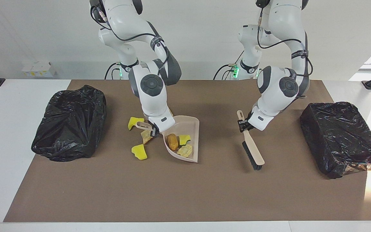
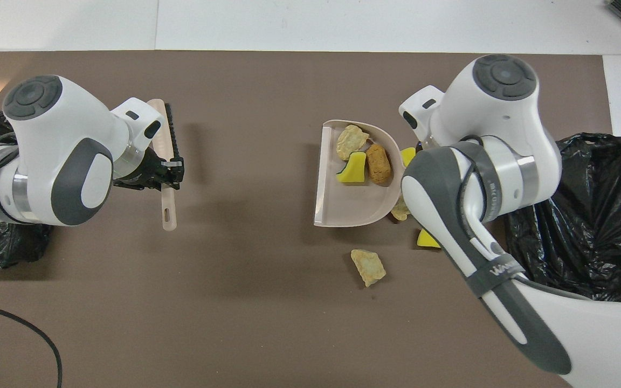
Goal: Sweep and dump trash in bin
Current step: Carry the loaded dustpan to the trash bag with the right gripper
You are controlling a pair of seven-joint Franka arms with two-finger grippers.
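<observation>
My right gripper point(image 1: 153, 130) is shut on the handle of the beige dustpan point(image 1: 190, 129), which is well above the brown mat. In the pan point(image 2: 351, 207) lie an orange-brown piece point(image 1: 172, 142), a yellow sponge chunk point(image 1: 185, 139) and a tan piece point(image 1: 185, 150). Loose trash lies on the mat beside the pan handle: two yellow chunks point(image 1: 135, 122) point(image 1: 139, 152) and a tan piece point(image 1: 147, 136). Another tan piece point(image 2: 368, 267) lies nearer to the robots. My left gripper point(image 1: 244, 124) is shut on the brush point(image 1: 253, 151), toward the left arm's end, bristles well above the mat.
An open bin lined with a black bag point(image 1: 69, 124) stands at the right arm's end of the mat, beside the loose trash. A second black-bagged bin point(image 1: 340, 138) stands at the left arm's end. The brown mat point(image 1: 185, 193) covers the table's middle.
</observation>
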